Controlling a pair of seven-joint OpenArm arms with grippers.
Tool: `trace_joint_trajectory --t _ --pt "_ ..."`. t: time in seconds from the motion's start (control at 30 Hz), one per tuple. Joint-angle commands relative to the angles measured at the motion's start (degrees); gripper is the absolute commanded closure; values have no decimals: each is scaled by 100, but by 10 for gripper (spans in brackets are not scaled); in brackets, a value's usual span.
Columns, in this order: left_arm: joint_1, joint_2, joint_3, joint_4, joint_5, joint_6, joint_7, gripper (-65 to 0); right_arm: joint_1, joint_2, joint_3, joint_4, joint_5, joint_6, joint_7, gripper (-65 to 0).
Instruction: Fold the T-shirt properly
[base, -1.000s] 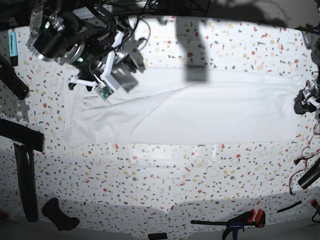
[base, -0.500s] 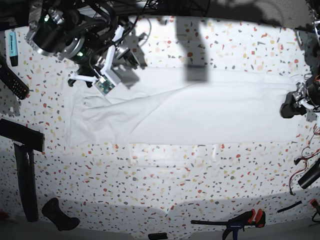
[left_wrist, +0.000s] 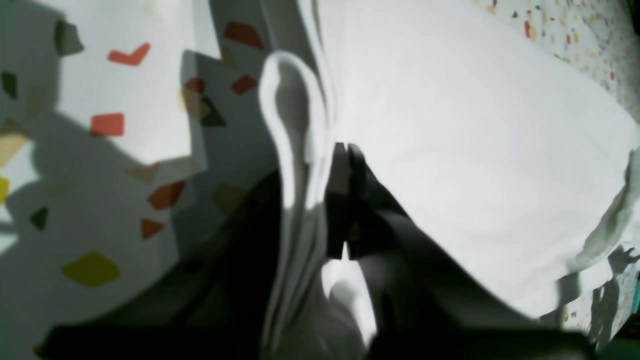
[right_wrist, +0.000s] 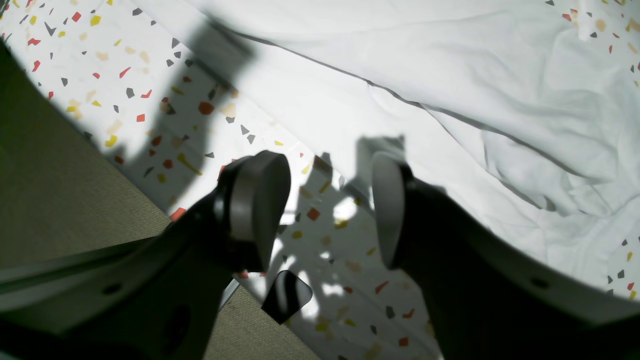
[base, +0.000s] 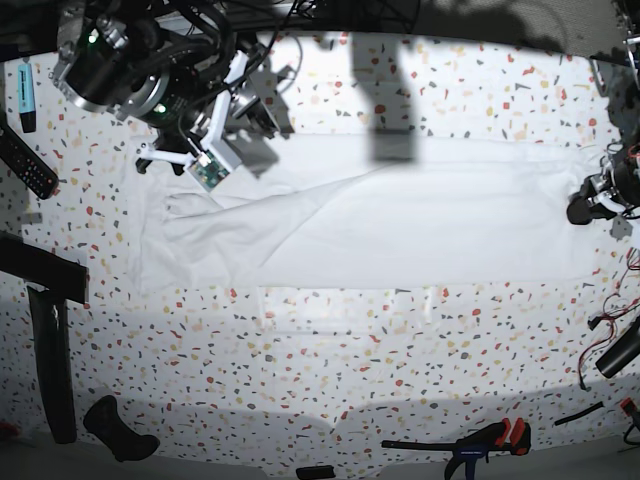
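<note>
Base view, from above: the T-shirt, plain white, lies spread flat in a long band across the middle of the speckled counter. One end of the band is smooth and straight-edged; the other end, under the right arm, is creased, with a diagonal fold running across it.

Left fingers, left wrist view: closed on a bunched fold of the T-shirt at its edge, the dark fingertips pressed against a raised loop of cloth. Beyond the pinched fold the cloth lies smooth; on the other side of it the bare counter shows its red and yellow flecks. In the base view the same fingers sit at the smooth end of the T-shirt, at its edge.

Right fingers, right wrist view: apart, with nothing between them, held above the counter just beside the T-shirt. The cloth nearest them is wrinkled, and a long crease runs through it. In the base view the right arm hangs over the creased end of the T-shirt, near its far edge.

Other items, placed by the T-shirt in the base view: a clamp with red and black handles lies at the counter's near edge, well apart from the cloth; a black remote lies beyond the creased end, also clear of the cloth.
</note>
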Motion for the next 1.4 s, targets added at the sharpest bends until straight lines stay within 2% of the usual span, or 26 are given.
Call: trace_joint_trajectory --t 0.0,0.13,0.23,0.43,0.53,0.6,0.67,0.77,1.03,1.2,1.37 --pt "-66 -92 4 170 63 29 238 0 13 26 13 120 74 25 114 -306" --pt "-63 -92 4 717 61 29 568 0 13 28 13 120 72 25 437 -306" --pt "-63 -63 4 1193 63 310 573 0 15 26 13 120 72 25 791 -306" --pt "-61 39 4 2264 61 647 1010 0 17 26 13 120 72 25 820 -306" --pt "-61 214 4 2756 61 651 1095 0 15 26 13 120 74 25 820 -306" --pt "-63 398 4 3023 31 715 1204 0 15 26 13 120 74 25 824 -306" --pt "-63 634 4 3250 -138 975 1528 0 17 26 13 120 74 25 826 -306" --pt "-61 1071 7 3460 -188 988 1792 0 17 26 13 120 74 25 868 -306" --pt "-28 2201 7 3471 -142 944 1493 0 15 26 13 120 79 25 870 -306" --pt "162 2852 7 3471 555 920 1069 0 17 28 13 120 92 25 870 -306" --pt "350 3191 7 3471 885 699 999 0 17 28 13 120 94 25 870 -306"
